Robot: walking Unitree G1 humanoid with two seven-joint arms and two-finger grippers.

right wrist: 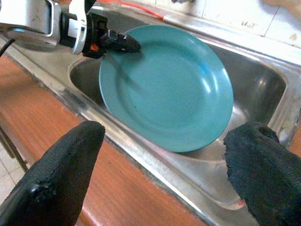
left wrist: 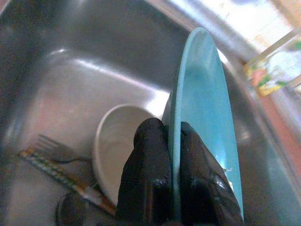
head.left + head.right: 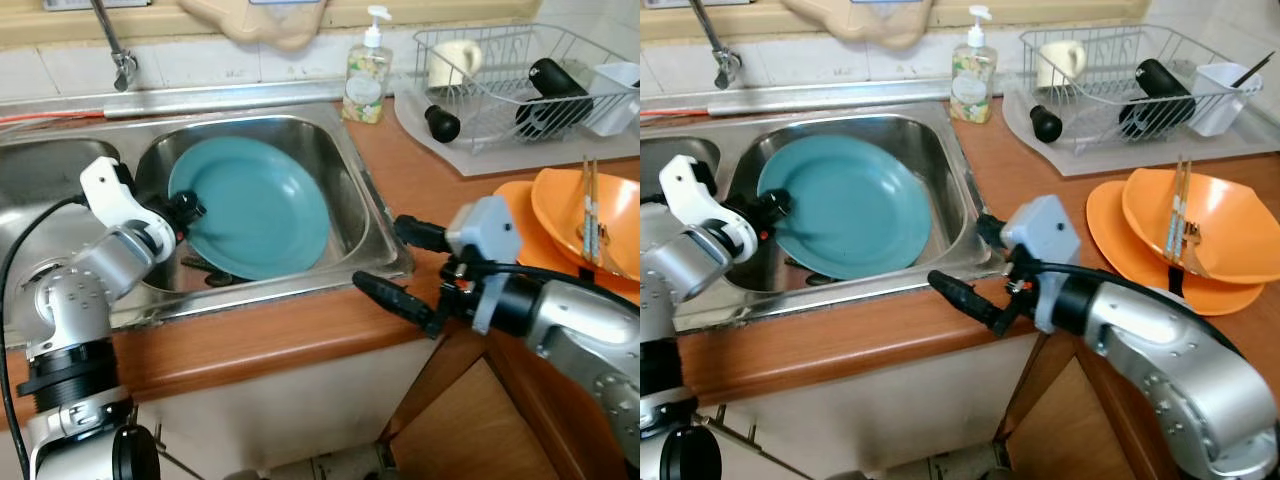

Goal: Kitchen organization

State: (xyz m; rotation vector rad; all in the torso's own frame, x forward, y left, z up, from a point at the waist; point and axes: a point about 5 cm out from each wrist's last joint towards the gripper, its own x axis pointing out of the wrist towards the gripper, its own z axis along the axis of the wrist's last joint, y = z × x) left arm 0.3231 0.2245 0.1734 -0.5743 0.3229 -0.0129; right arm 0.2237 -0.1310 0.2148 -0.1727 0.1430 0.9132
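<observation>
Stainless steel sink (image 3: 345,175), taken as the landmark, is set in an orange-brown wooden counter (image 3: 300,335). At its left rear a chrome tap (image 3: 115,45) rises from the tiled wall.

Left gripper (image 3: 187,209) is at the left side of the basin. Its two black fingers (image 2: 150,179) are closed tight on the rim of a smooth, round teal plate (image 3: 255,205), one finger on each face. The plate stands tilted on edge inside the basin. On the basin floor behind it lie a white bowl (image 2: 113,146) on its side, a metal fork and patterned chopsticks; these occupy the space under the plate.

At the sink's right rear corner stands a clear pump bottle of hand soap (image 3: 366,70).

Right gripper (image 3: 405,265) hovers over the sink's front right corner and counter edge, jaws wide apart, holding nothing and touching nothing.

Right of the sink, a wire dish rack (image 3: 520,85) on a grey mat holds a cream mug (image 3: 452,62), a black bottle (image 3: 550,90) and a white container (image 3: 615,95). Nearer, two orange dishes (image 3: 580,220) are stacked, chopsticks (image 3: 590,205) lying across the upper one.
</observation>
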